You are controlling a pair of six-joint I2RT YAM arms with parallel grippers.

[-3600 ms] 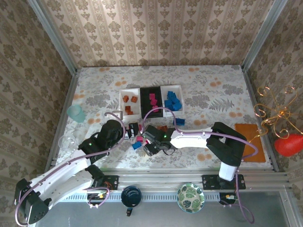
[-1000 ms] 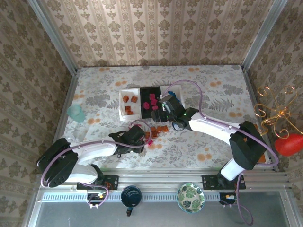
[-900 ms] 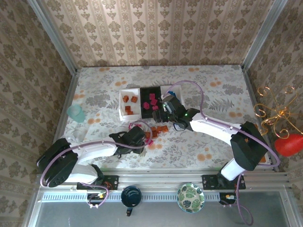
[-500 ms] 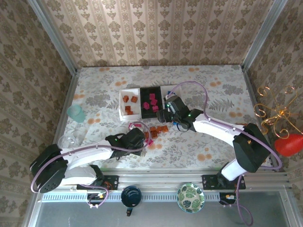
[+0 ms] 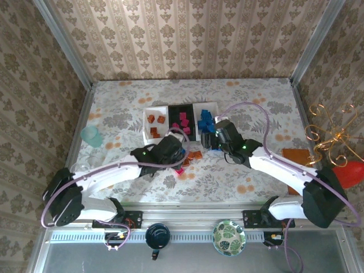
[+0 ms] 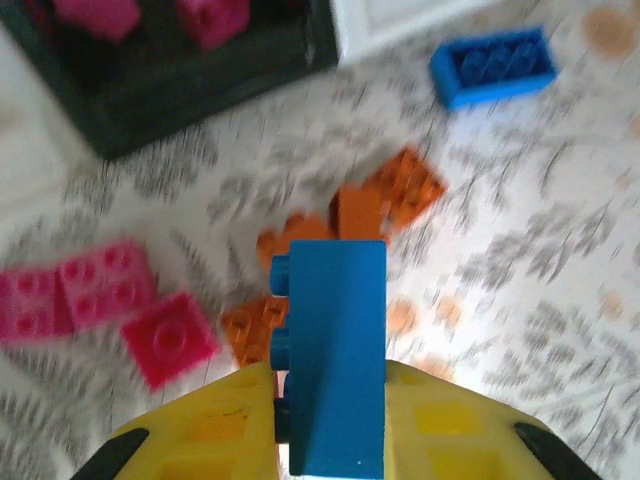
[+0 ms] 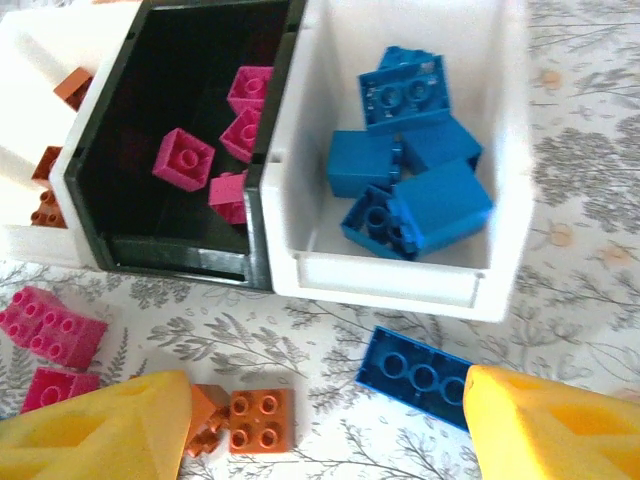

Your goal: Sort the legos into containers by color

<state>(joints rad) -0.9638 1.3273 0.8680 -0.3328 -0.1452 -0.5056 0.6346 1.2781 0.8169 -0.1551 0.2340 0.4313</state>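
While the left jaws are clamped tight on a blue brick (image 6: 335,350) over the loose orange bricks (image 6: 385,200) and pink bricks (image 6: 90,300) on the tabletop (image 6: 520,250), the right jaws hang wide open with nothing in them. They're just in front of the white tray (image 7: 400,285) of blue legos (image 7: 420,200). A long blue brick (image 7: 415,378) lies beside that tray.

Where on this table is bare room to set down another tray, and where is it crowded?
Free: the table strip behind the trays; also between the teal cup and the left white tray. Crowded: before the trays, with loose bricks, the left gripper and the right gripper.
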